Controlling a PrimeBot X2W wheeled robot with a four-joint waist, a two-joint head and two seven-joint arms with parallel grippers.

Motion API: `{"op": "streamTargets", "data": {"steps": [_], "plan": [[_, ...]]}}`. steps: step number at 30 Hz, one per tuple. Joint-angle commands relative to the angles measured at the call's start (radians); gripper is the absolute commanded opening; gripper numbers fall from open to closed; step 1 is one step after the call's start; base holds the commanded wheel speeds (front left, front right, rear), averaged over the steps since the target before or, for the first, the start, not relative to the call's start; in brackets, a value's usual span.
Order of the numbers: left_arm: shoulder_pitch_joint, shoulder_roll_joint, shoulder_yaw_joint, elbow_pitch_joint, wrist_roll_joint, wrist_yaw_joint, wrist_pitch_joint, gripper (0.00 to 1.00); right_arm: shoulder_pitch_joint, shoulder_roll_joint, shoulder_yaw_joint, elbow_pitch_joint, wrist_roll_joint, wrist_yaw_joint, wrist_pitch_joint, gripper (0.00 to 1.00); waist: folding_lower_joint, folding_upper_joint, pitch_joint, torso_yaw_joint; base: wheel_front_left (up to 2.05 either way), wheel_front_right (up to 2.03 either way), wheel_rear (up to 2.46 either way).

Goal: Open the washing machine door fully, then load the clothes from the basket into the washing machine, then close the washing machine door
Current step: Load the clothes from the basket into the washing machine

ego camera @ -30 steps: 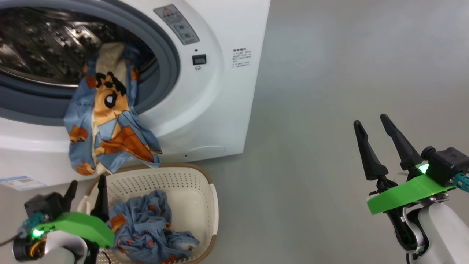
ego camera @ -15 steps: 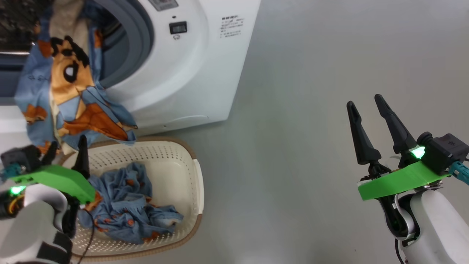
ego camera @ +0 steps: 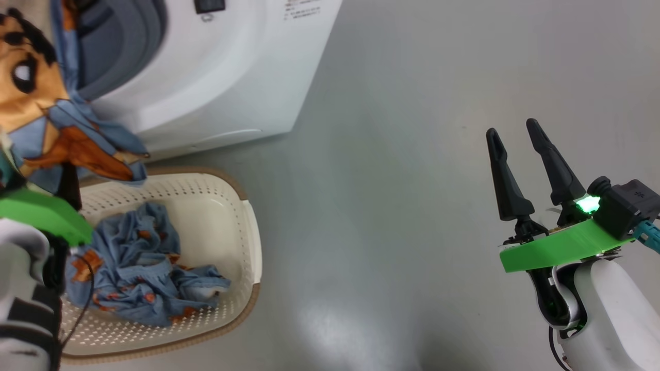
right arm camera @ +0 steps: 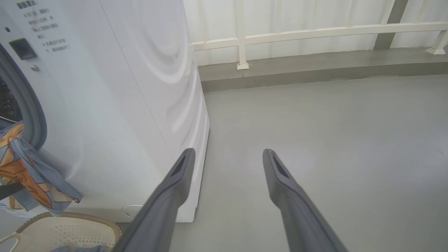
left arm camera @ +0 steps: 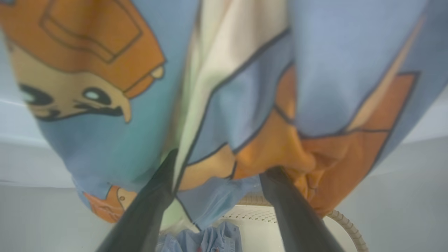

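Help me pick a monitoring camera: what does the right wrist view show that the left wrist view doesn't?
Right wrist, not left: white railing, right gripper open above bare floor. Left wrist, not right: both left gripper fingers, open at the hem of the hanging garment, its bear face close up. Both: that garment, basket, washing machine.

Grey floor [ego camera: 412,206], white washing machine [ego camera: 216,93] standing on it, basket [ego camera: 251,242] just beside

One washing machine [ego camera: 216,93]; one basket [ego camera: 206,206]; garments two: hanging garment [ego camera: 31,103], crumpled garment [ego camera: 129,263]; pincers two: left pincer [left arm camera: 221,162], right pincer [ego camera: 511,129].
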Motion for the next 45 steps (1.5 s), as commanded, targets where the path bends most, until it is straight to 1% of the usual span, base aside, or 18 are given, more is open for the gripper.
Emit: {"op": "streamTargets", "data": {"steps": [1, 8, 10, 11, 12, 23, 28, 35, 41, 45], "plan": [[-0.023, 0.056, 0.017, -0.007, 0.005, 0.002, -0.019, 1.0, -0.006, -0.004, 0.005, -0.028, -0.013, 0.007, -0.009, 1.0, -0.0001, -0.0001, 0.027, -0.019, 0.0, 0.0, 0.0], [-0.058, 0.068, 0.023, -0.018, 0.007, 0.0, -0.036, 1.0, -0.008, 0.005, 0.0, -0.033, -0.021, 0.007, -0.009, 1.0, -0.0001, -0.0001, 0.045, -0.024, 0.0, 0.0, 0.0], [-0.059, 0.069, 0.024, -0.021, 0.008, -0.001, -0.037, 0.98, -0.009, 0.006, 0.0, -0.033, -0.022, 0.007, -0.009, 1.0, -0.0001, -0.0001, 0.046, -0.024, 0.0, 0.0, 0.0], [-0.059, 0.069, 0.025, -0.028, 0.008, -0.001, -0.037, 0.43, -0.009, 0.007, -0.001, -0.032, -0.024, 0.007, -0.009, 1.0, -0.0001, -0.0001, 0.045, -0.023, 0.0, 0.0, 0.0], [-0.057, 0.069, 0.027, -0.036, 0.008, -0.002, -0.037, 0.0, -0.009, 0.008, -0.002, -0.03, -0.025, 0.007, -0.009, 1.0, -0.0001, -0.0001, 0.044, -0.022, 0.0, 0.0, 0.0], [0.02, 0.044, 0.039, -0.099, 0.009, -0.013, -0.038, 0.0, -0.012, -0.003, 0.008, -0.007, -0.019, 0.007, -0.009, 1.0, -0.0001, -0.0001, -0.004, 0.003, 0.0, 0.0, 0.0], [0.06, 0.028, 0.03, -0.155, 0.022, -0.016, -0.038, 0.0, -0.01, -0.011, 0.014, 0.003, -0.012, 0.007, -0.009, 1.0, -0.0001, -0.0001, -0.036, 0.015, 0.0, 0.0, 0.0], [0.129, 0.007, 0.039, -0.291, 0.013, -0.017, -0.038, 0.0, 0.0, -0.017, 0.016, 0.014, -0.004, 0.007, -0.009, 1.0, -0.0001, -0.0001, -0.083, 0.028, 0.0, 0.0, 0.0], [0.163, 0.007, 0.045, -0.441, -0.004, -0.017, -0.038, 0.0, 0.009, -0.023, 0.015, 0.017, 0.003, 0.007, -0.009, 1.0, -0.0001, -0.0001, -0.102, 0.037, 0.0, 0.0, 0.0], [0.155, 0.008, 0.042, -0.509, -0.008, -0.017, -0.038, 0.0, 0.01, -0.024, 0.017, 0.013, 0.006, 0.007, -0.009, 1.0, -0.0001, -0.0001, -0.102, 0.036, 0.0, 0.0, 0.0]]}}
